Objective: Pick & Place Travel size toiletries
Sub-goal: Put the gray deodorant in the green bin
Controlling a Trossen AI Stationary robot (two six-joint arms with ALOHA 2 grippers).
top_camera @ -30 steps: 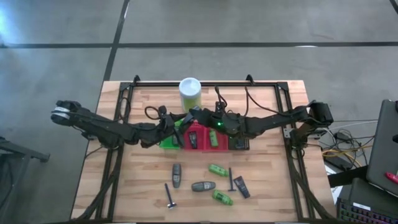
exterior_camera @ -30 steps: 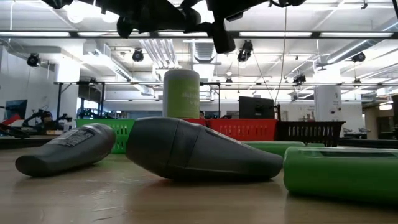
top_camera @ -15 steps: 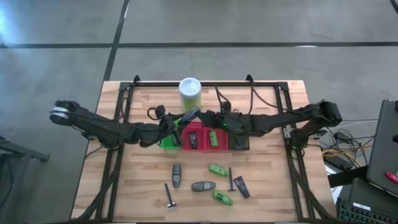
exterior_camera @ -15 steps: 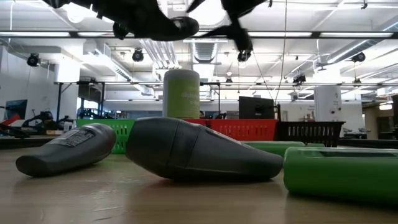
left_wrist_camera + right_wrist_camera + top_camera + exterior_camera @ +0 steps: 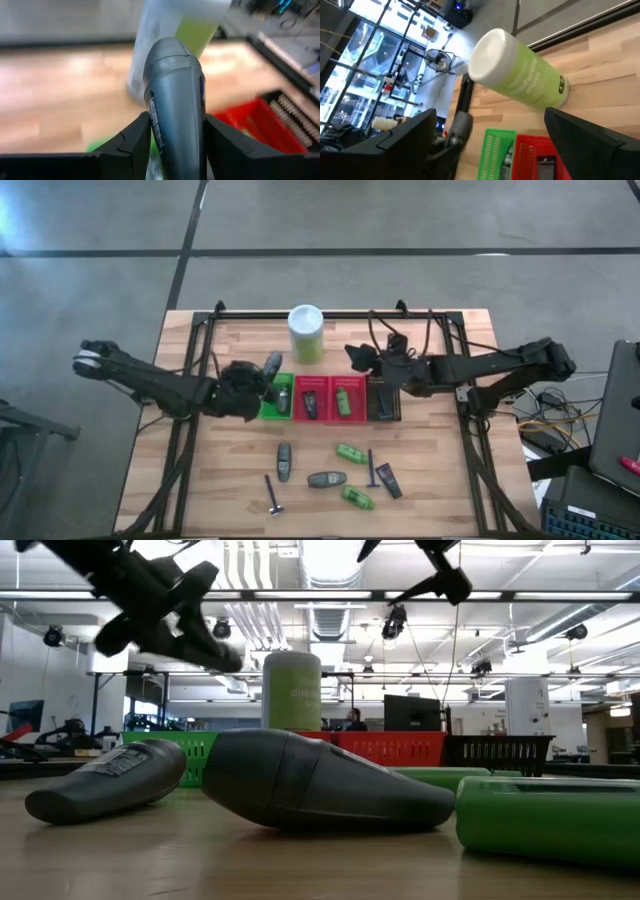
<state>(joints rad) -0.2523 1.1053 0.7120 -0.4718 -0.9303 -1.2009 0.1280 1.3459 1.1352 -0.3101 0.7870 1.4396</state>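
Note:
My left gripper (image 5: 262, 375) hangs over the far left corner of the green basket (image 5: 272, 406), shut on a dark grey oval bottle (image 5: 174, 85). Another grey bottle (image 5: 284, 398) lies in that basket. My right gripper (image 5: 357, 358) stands open and empty above the table, beyond the red baskets (image 5: 328, 400). In front of the baskets, loose toiletries lie on the table: two grey bottles (image 5: 285, 462) (image 5: 326, 479), two green bottles (image 5: 350, 452) (image 5: 357, 497), two blue sticks (image 5: 272, 495) (image 5: 371, 470) and a dark packet (image 5: 388, 480). My left gripper pinches the grey bottle's narrower end (image 5: 172, 142) between its two fingers (image 5: 132, 142). The bottle lies along the fingers, and its rounded wide end (image 5: 172, 50) sticks out past them. They come from the table's left, slanting a little down. The bottle is lifted clear.
A tall white-and-green canister (image 5: 306, 332) stands at the far middle, just behind the baskets and between the two grippers. A black basket (image 5: 384, 402) ends the row on the right. Black frame rails run along the table's left, right and far edges.
Both grippers met over the red baskets with the grey bottle between them. My right gripper has opened, let go and drawn back toward the table's right. My left gripper has rolled and carried the bottle toward the table's left, over the green basket.

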